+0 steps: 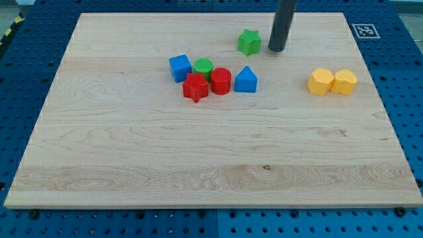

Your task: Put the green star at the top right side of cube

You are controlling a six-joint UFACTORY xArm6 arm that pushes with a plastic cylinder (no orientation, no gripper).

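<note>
One rod, no jaws; my tip [276,49] just right of green star [249,41], apart.

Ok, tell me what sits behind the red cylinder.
Behind the red cylinder, toward the view's top, a green cylinder shows its top and upper side. Its lower part is covered by the red cylinder and the red star.

Pale grained wooden board [132,172], smooth matt green star [249,41], dark matt rod [284,23]

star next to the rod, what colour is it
Green. The star sits just to the view's left of my tip, clearest in the camera view.
</note>
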